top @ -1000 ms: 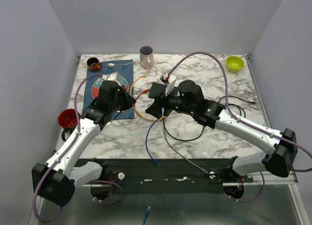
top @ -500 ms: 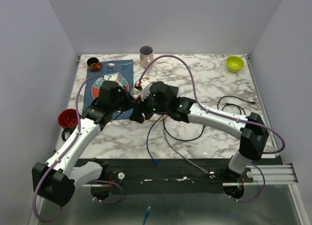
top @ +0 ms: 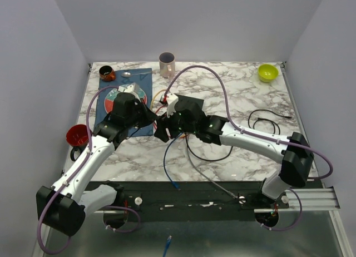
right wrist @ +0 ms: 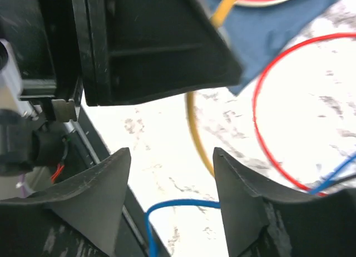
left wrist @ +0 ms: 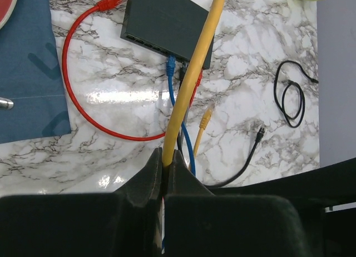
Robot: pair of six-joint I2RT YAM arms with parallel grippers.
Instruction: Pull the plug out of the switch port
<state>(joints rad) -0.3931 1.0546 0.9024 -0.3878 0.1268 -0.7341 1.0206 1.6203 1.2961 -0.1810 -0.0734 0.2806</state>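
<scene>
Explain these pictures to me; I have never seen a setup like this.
Two robot arms are mounted at the near edge of a marble table. The wide picture looks down from above. The other two come from a camera on each wrist. The left gripper is shut on a yellow cable, which passes over the switch, a flat black box. A blue cable and a red cable run to its edge. The right gripper is open and holds nothing. Also on the table are a mug, a green bowl and a blue mat.
</scene>
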